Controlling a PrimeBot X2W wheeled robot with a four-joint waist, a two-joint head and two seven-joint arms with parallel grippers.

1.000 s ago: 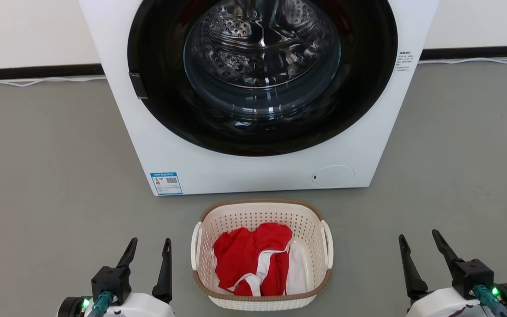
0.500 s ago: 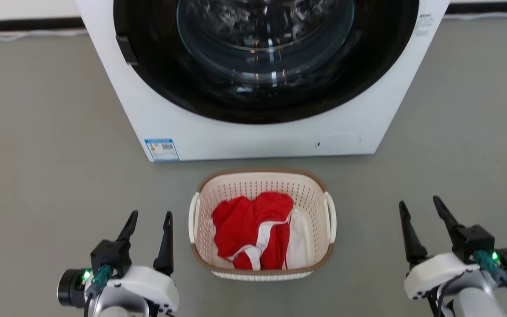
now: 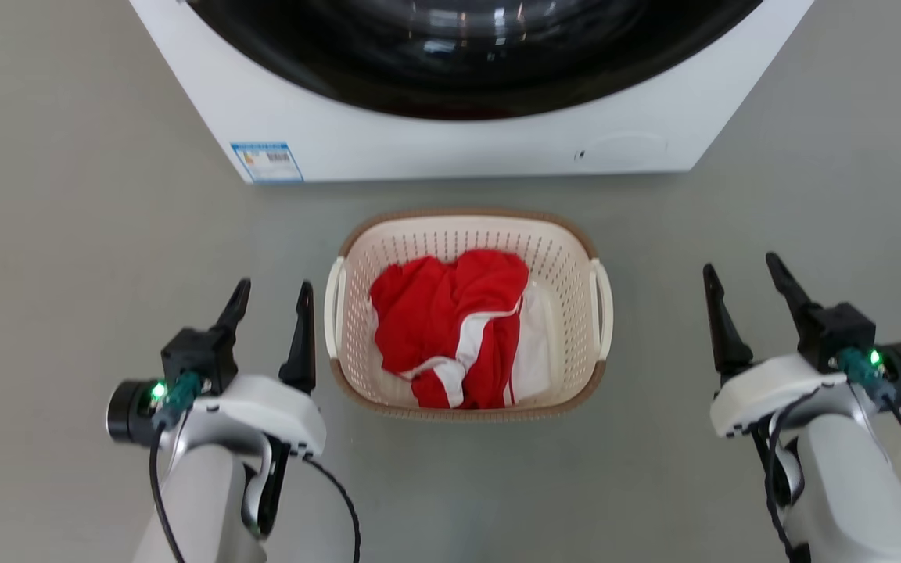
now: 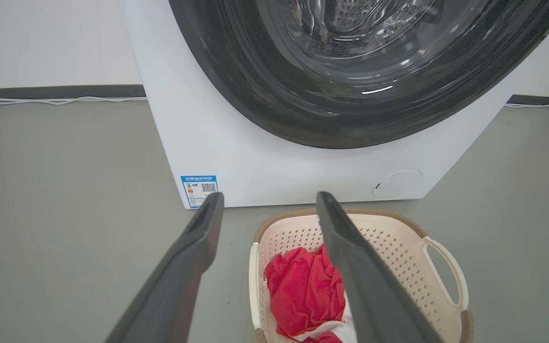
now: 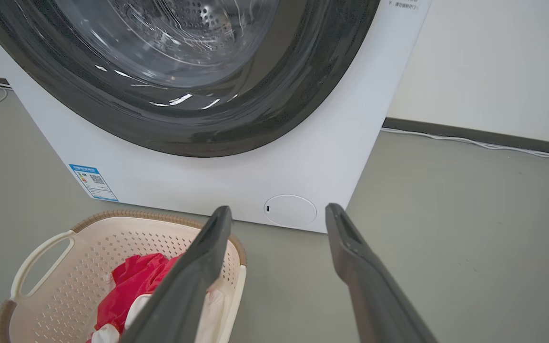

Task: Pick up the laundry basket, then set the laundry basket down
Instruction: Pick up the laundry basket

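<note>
The laundry basket, cream-white with a brown rim band and two loop handles, stands on the grey floor in front of the washer, with a red and white garment in it. My left gripper is open just left of the basket's left handle, not touching it. My right gripper is open farther off to the right of the right handle. The left wrist view has the basket low between and right of my fingers. The right wrist view has the basket at the lower left.
A big white washing machine with a dark round door stands right behind the basket. Grey floor spreads to both sides. A white cable runs along the dark skirting by the wall.
The head camera has tilted down, so the washer and basket sit higher in the picture and more of both forearms shows. Both grippers stay open beside the basket.
</note>
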